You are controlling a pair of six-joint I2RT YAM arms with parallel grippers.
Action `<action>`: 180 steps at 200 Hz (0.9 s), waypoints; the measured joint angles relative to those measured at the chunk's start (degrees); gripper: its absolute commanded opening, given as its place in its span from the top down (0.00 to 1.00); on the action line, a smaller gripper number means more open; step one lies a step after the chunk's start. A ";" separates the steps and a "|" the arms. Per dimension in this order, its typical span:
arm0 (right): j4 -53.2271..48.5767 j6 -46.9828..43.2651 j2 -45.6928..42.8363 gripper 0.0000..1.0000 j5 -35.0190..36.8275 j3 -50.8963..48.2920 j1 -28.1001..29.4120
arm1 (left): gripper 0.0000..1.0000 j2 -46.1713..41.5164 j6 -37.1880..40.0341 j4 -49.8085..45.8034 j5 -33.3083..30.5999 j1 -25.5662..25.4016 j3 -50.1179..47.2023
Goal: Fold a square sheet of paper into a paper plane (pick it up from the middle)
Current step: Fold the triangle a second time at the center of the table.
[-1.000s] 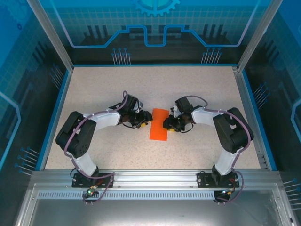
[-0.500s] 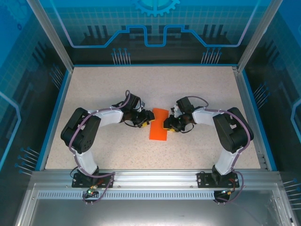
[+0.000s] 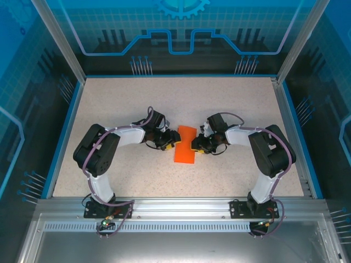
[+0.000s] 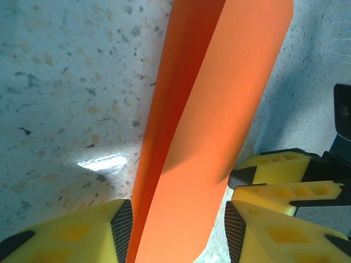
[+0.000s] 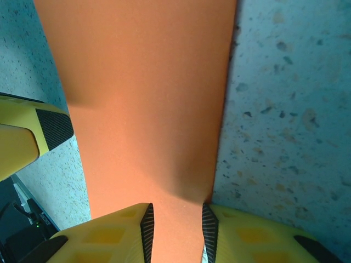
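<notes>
Leftward, the arm's elbow has been swinging in toward the middle over the last second, and the left pincer [image 3: 174, 143] has been edging up against the orange paper [image 3: 185, 150], while the right pincer [image 3: 193, 145] has hardly been shifting at all. Both are now facing each other low over the speckled table [image 3: 109, 104], with the paper, folded into a long strip, lying directly between their tips. From the left wrist, the left pincer [image 4: 175, 230] is standing with its jaws apart, straddling the strip [image 4: 219, 109], which is running away ahead of it with one flap lifting; the other arm's yellow fingers [image 4: 274, 167] are sitting just to its right. From the right wrist, the right pincer [image 5: 175, 224] is holding its jaws narrow, but not closed, with a smooth bit of the paper [image 5: 142, 82] showing between them and stretching ahead of it
</notes>
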 measured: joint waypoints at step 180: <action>0.59 0.00 0.11 0.68 -0.76 -0.28 -0.33 | 0.59 2.03 0.17 0.28 2.23 -0.59 1.05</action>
